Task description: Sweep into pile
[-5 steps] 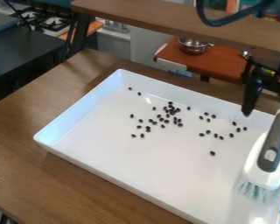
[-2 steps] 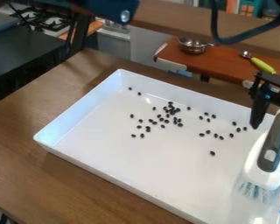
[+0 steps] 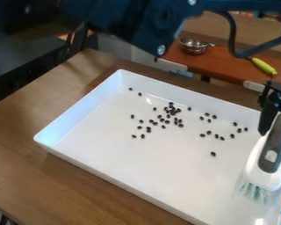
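The black two-finger gripper (image 3: 275,102) hangs at the right edge, at two o'clock if the tray is read as a clock face. I cannot tell how wide its jaws stand or whether they touch anything; their dark tip overlaps the upper handle end of a scrub brush, white plastic with a grey grip (image 3: 274,147). The brush lies slanting at three o'clock, over the tray's right-hand part, handle end up and its pale, teal-tinted bristles (image 3: 255,192) down towards four o'clock.

The tray, shallow, white, rectangular and smooth (image 3: 107,173), holds small dark oval beans (image 3: 173,112). They are scattered: the thickest cluster lies just towards twelve o'clock from the middle, with looser ones around it out to ten. Two lie near the far corner at eleven, others spread from one to between two and three, and a lone bean (image 3: 213,154) lies near three.

The tray rests on a brown wooden table (image 3: 60,184). The dark arm (image 3: 131,19) spans the top, trailing a black cable (image 3: 232,37). Beyond the tray, on a reddish-brown surface (image 3: 225,63), sit a shiny metal pot (image 3: 193,46), between twelve and one, and a yellow-green handle (image 3: 264,66), between one and two.
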`<state>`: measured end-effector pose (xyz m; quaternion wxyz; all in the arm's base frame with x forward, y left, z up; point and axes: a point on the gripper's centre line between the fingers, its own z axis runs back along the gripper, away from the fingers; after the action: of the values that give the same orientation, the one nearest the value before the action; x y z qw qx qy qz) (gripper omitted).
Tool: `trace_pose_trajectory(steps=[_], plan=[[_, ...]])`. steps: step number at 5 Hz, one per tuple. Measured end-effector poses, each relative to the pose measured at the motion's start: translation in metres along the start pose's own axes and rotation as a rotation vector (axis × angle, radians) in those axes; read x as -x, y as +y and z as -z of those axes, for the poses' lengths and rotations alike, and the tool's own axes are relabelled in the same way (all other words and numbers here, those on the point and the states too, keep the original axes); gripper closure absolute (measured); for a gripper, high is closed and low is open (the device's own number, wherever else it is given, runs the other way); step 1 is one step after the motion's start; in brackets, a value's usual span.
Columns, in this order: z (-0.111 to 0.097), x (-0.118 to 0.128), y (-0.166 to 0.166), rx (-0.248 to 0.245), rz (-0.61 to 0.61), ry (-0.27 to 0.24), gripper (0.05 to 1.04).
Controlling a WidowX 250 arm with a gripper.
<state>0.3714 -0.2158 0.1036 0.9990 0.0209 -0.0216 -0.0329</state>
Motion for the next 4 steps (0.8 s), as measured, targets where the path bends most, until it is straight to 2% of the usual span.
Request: trace_pose_trajectory(steps=[1, 2, 3, 4], plan=[[0.0123, -0.0046, -0.0021, -0.012, -0.003, 0.011, 0.083], [0.0123, -0.0061, -0.0018, -0.014, 0.001, 0.001, 0.138], [0.0203, -0.0065, -0.0032, -0.012, -0.005, 0.014, 0.424], [0.0220, -0.0100, 0.0010, 0.007, -0.017, 0.012, 0.583]])
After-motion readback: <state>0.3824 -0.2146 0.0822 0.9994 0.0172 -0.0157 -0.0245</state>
